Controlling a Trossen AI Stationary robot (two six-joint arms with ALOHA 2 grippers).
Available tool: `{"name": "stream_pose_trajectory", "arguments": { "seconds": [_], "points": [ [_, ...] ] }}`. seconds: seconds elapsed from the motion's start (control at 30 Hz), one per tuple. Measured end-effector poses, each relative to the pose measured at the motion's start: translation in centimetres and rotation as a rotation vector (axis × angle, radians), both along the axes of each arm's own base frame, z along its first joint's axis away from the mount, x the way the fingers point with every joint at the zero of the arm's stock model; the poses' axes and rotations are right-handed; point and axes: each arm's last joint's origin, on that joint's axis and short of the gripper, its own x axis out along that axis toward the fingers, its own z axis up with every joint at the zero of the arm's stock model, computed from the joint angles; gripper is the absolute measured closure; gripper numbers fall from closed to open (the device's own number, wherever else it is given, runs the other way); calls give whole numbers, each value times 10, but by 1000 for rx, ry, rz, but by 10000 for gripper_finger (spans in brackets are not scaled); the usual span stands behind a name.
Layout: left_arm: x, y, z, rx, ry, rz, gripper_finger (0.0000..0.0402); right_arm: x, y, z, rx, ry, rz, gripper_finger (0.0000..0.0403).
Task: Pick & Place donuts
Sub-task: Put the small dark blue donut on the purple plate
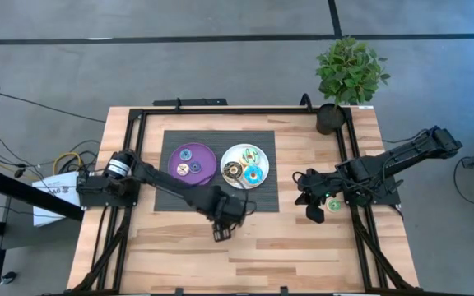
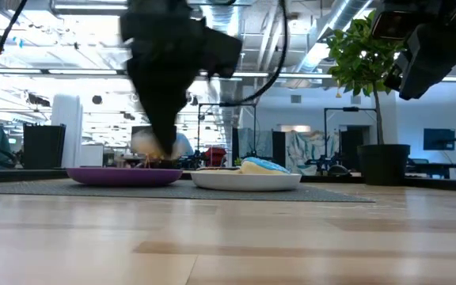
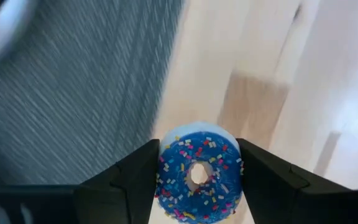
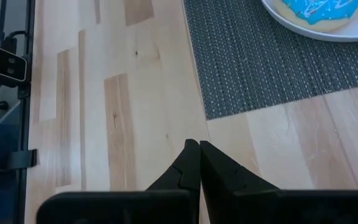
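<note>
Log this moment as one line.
left gripper: shut on blue donut, above wood near mat | right gripper: shut, empty, table's right side | purple plate, white plate: hold donuts

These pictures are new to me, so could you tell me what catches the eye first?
The blue sprinkled donut clamped between the left hand's fingers, above the bare wood near the table's front. Behind it, on the dark mat, a purple plate and a white plate hold more donuts.
</note>
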Motion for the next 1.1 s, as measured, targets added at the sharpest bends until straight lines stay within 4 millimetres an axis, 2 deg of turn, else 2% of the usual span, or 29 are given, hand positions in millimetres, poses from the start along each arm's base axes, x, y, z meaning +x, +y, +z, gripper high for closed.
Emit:
{"name": "stream_pose_trajectory", "arguments": {
  "seconds": [0.2, 0.4, 0.53, 0.73, 0.93, 1.1],
  "points": [
    [18, 45, 28, 46, -38, -66, 204, 0, 0, 0, 7, -3, -7, 402],
    [8, 103, 30, 76, 94, -40, 205, 1, 0, 1, 20, -7, -21, 402],
    [-7, 140, 30, 74, 144, -14, 205, 2, 1, 2, 25, -27, -24, 402],
    [-36, 192, 30, 57, 67, 71, 205, 4, -2, 1, 14, -24, -107, 402],
    [-75, 229, 10, 9, -55, 185, 205, 9, -14, 2, 24, -42, -225, 402],
    [-94, 252, 2, 19, -87, 244, 205, 12, -24, 3, 44, -57, -299, 402]
  ]
}}
